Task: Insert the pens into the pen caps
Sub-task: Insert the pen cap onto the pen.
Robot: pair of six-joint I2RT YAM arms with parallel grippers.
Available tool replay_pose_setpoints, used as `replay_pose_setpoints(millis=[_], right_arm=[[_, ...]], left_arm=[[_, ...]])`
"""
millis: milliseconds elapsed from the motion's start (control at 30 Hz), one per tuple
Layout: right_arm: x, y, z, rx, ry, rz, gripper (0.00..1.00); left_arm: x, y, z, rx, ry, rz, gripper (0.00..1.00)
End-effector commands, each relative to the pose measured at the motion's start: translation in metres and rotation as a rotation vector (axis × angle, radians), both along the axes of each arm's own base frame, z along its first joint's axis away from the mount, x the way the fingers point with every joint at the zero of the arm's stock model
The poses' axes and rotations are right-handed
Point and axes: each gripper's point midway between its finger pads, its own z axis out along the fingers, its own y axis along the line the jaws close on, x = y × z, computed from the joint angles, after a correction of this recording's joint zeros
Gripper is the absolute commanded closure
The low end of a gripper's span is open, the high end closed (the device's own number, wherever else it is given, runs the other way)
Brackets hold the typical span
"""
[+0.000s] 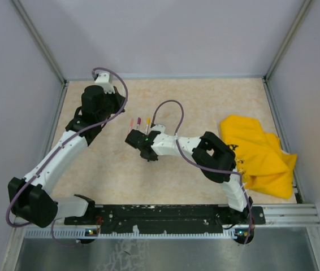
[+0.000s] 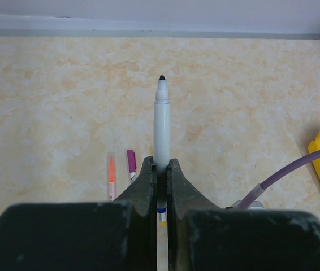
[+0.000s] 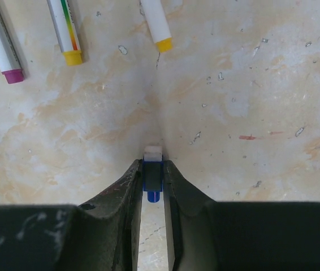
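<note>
The left fingers (image 2: 150,172) are clamped tight on a white pen (image 2: 161,121), its bare black tip pointing out to twelve o'clock, evidently held up off the desk (image 1: 109,180) ready for capping. The right fingers (image 3: 140,172) are pinched nearly together on a dark blue cap (image 3: 152,179), low over the middle of the desk, with its pale end facing twelve o'clock; I judge that end to be the mouth meant to meet the tip. Four more pens (image 3: 66,31) with coloured ends lie side by side just beyond at twelve o'clock, and a yellow cloth (image 1: 256,152) sits well apart at three o'clock.
</note>
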Motion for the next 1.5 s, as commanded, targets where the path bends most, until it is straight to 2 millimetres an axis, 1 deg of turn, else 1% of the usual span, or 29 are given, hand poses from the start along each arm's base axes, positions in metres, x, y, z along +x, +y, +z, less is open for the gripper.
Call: replay_pose_setpoints(millis=[0, 67, 133, 233, 300, 333, 367, 400, 433, 500, 600, 700, 767, 867, 967, 1133, 1467], right_arm=[[0.006, 0.001, 0.009, -0.027, -0.061, 0.029, 0.83], [0.004, 0.001, 0.011, -0.030, -0.067, 0.091, 0.83], [0.001, 0.000, 0.017, -0.036, -0.081, 0.188, 0.83], [-0.006, -0.010, 0.026, -0.030, -0.128, 0.320, 0.83], [-0.010, -0.024, 0.034, -0.027, -0.173, 0.372, 0.83], [-0.011, -0.034, 0.037, -0.029, -0.190, 0.387, 0.83], [-0.011, -0.045, 0.044, -0.018, -0.210, 0.386, 0.83], [-0.013, -0.057, 0.044, -0.022, -0.212, 0.386, 0.84], [-0.014, -0.068, 0.051, -0.007, -0.224, 0.382, 0.84], [-0.017, -0.092, 0.048, -0.001, -0.200, 0.375, 0.84], [-0.025, -0.124, 0.039, -0.003, -0.152, 0.368, 0.84], [-0.032, -0.147, 0.033, -0.036, -0.128, 0.379, 0.84], [-0.035, -0.158, 0.032, -0.062, -0.115, 0.384, 0.84], [-0.039, -0.164, 0.032, -0.074, -0.098, 0.395, 0.84], [-0.042, -0.165, 0.031, -0.073, -0.074, 0.406, 0.84], [-0.047, -0.163, 0.023, -0.065, -0.033, 0.429, 0.83], [-0.054, -0.165, 0.006, -0.089, 0.032, 0.451, 0.71]], left_arm=[[0.002, 0.003, 0.022, -0.017, -0.041, 0.005, 1.00], [0.003, 0.002, 0.020, -0.015, -0.039, 0.002, 1.00], [0.003, 0.002, 0.020, -0.016, -0.037, -0.001, 1.00], [0.003, 0.001, 0.019, -0.015, -0.035, -0.004, 1.00], [0.003, 0.000, 0.017, -0.014, -0.032, -0.007, 1.00], [0.003, 0.000, 0.017, -0.014, -0.033, -0.009, 1.00], [0.003, -0.001, 0.016, -0.014, -0.030, -0.013, 1.00], [0.003, -0.003, 0.017, -0.015, -0.032, -0.027, 1.00], [0.003, -0.007, 0.016, -0.011, -0.033, -0.050, 1.00], [0.002, -0.016, 0.015, -0.013, -0.033, -0.105, 1.00], [-0.002, -0.038, 0.011, -0.035, -0.016, -0.225, 1.00], [-0.008, -0.060, 0.002, -0.061, 0.023, -0.323, 1.00], [-0.011, -0.070, -0.004, -0.047, 0.039, -0.345, 1.00], [-0.017, -0.082, -0.008, -0.027, 0.042, -0.364, 1.00], [-0.019, -0.087, -0.012, -0.016, 0.048, -0.372, 1.00], [-0.018, -0.087, -0.015, -0.016, 0.055, -0.371, 1.00], [-0.017, -0.083, -0.015, -0.005, 0.052, -0.353, 1.00]])
